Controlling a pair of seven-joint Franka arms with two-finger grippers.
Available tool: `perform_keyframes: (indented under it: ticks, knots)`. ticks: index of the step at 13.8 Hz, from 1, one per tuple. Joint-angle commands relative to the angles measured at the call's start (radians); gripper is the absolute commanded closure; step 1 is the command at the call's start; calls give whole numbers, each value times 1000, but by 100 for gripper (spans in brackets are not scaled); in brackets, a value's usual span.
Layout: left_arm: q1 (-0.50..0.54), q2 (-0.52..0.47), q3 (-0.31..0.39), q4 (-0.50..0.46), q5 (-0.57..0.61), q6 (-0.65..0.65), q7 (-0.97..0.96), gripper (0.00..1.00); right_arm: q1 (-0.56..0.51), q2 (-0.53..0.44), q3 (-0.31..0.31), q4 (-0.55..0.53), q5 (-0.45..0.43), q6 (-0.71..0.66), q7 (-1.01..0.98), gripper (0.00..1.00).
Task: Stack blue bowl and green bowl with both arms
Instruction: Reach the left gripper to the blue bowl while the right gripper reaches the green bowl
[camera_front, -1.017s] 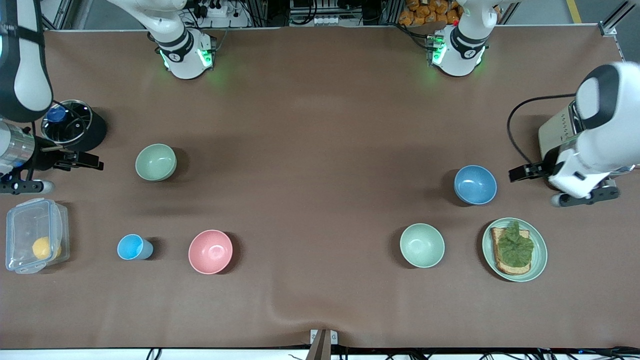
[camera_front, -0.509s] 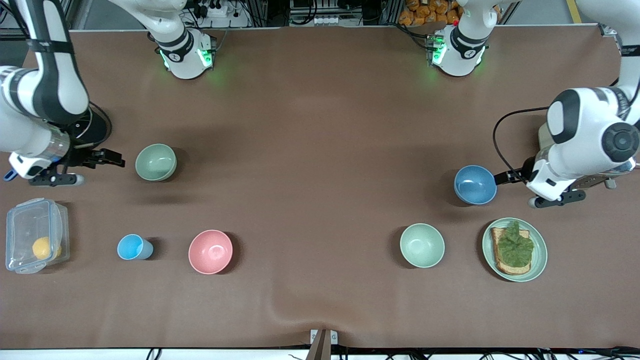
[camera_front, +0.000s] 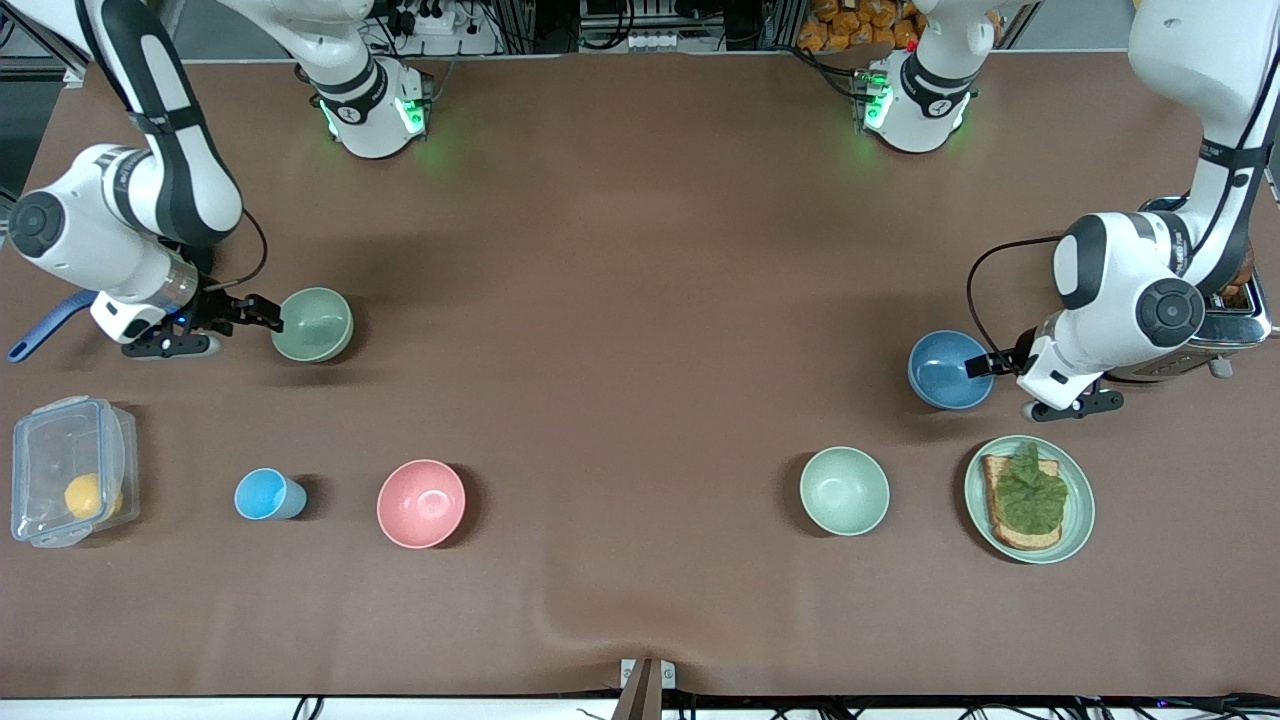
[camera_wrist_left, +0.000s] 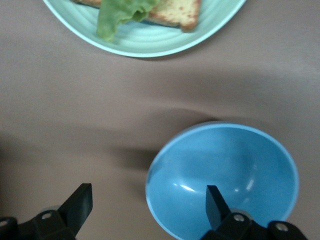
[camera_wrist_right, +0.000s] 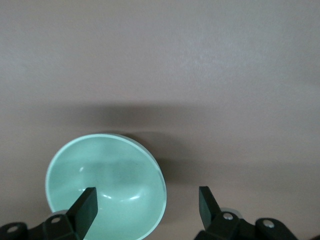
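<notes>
The blue bowl (camera_front: 945, 372) stands upright toward the left arm's end of the table; it also shows in the left wrist view (camera_wrist_left: 230, 170). My left gripper (camera_front: 984, 365) (camera_wrist_left: 147, 206) is open at its rim, with one finger over the inside and the other outside. The sage green bowl (camera_front: 314, 324) stands upright toward the right arm's end; it also shows in the right wrist view (camera_wrist_right: 105, 182). My right gripper (camera_front: 262, 312) (camera_wrist_right: 146, 206) is open at its rim, with one finger over the inside and the other outside.
A paler mint bowl (camera_front: 844, 490) and a green plate with toast (camera_front: 1075, 520) lie nearer the camera than the blue bowl. A toaster (camera_front: 1235, 320) stands beside the left arm. A pink bowl (camera_front: 421, 503), a light-blue cup (camera_front: 265, 494) and a clear plastic box (camera_front: 70, 484) lie nearer the camera than the green bowl.
Both arms have swung in from the table's ends. The right gripper has come to the green bowl's rim and the left gripper to the blue bowl's rim. The bowls have not moved.
</notes>
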Motion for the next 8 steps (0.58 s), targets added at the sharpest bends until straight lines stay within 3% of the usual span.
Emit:
perform_keyframes:
  ticks: [1,4,6,8]
  knots:
    - [23,24,-7,0,20,24,11,0,-49,42,14,-11,18,75,-60,22]
    - [23,43,-7,2,20,26,10,9,-53,67,16,-25,28,112,-60,34]
    - [23,55,-9,3,20,26,8,19,-49,84,16,-27,61,113,-60,35]
    - [25,58,-9,3,20,24,6,39,-38,101,17,-36,93,133,-60,35]
